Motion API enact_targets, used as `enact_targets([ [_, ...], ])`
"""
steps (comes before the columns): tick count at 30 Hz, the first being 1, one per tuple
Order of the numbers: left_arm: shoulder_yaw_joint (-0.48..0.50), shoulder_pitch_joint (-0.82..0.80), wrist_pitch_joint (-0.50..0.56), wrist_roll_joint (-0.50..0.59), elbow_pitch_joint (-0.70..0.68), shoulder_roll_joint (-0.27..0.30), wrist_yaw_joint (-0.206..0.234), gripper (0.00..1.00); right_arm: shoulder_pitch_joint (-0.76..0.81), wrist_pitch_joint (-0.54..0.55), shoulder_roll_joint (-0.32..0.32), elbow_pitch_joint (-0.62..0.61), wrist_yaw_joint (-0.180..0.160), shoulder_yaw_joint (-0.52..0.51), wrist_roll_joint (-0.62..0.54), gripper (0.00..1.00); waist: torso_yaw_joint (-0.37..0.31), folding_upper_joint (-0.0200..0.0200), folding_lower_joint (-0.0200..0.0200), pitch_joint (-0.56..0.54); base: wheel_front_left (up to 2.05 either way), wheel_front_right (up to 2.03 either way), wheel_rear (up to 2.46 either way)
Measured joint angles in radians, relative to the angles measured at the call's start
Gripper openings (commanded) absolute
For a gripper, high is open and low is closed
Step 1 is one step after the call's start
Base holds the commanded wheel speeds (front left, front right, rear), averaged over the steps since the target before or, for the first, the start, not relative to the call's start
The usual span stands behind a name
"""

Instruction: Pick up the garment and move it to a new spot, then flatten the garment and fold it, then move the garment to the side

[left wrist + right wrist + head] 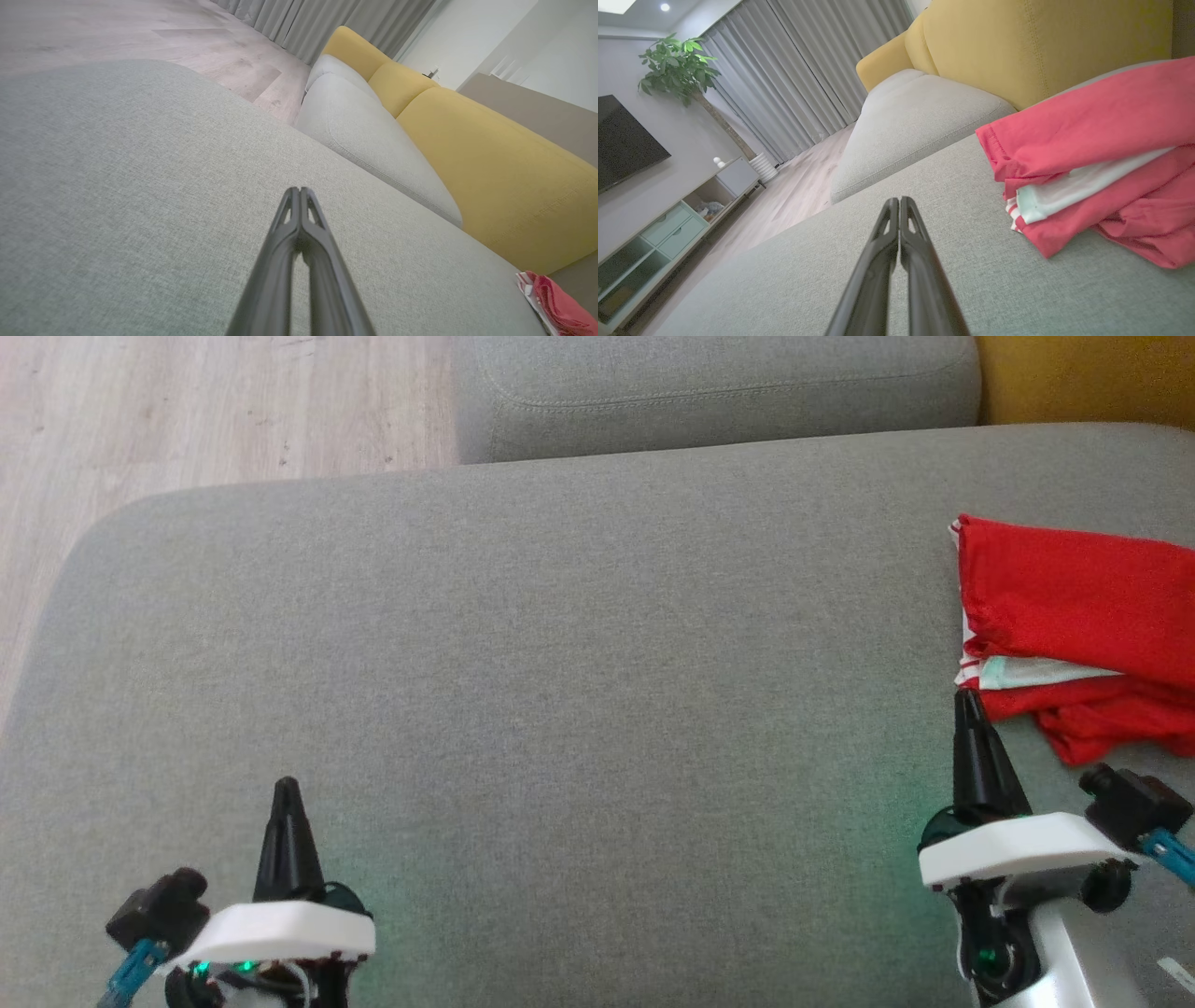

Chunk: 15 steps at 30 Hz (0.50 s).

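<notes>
Though partly off-frame, garment [1074, 602] seemingly folded.

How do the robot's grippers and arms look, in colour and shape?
The left gripper and right gripper are alike: long black fingers tapering to a point, on a white curved plate. Beside each sits a small black camera with a blue cable. Green lights glow at the base. The right forearm is silver-white.

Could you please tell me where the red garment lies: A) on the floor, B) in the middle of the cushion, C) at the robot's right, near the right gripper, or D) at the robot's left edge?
C: the garment lies at the right side of the cushion, close to the shut right gripper.
</notes>
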Motion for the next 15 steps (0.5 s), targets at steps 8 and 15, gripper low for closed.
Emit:
enact_targets([
  [8,0.007,0.0,0.02,-0.081,-0.009,0.0,-0.006,0.0,0.001,0.025,0.0,-0.004,0.0,-0.009,0.097,0.0,0.002,0.0,0.0,-0.004,0.0,0.0,0.0],
  [15,0.029,0.0,0.042,-0.153,-0.012,0.0,-0.009,0.0,0.001,0.041,-0.001,-0.007,0.0,-0.016,0.179,0.0,0.004,0.0,0.0,-0.007,0.0,0.0,0.0],
])
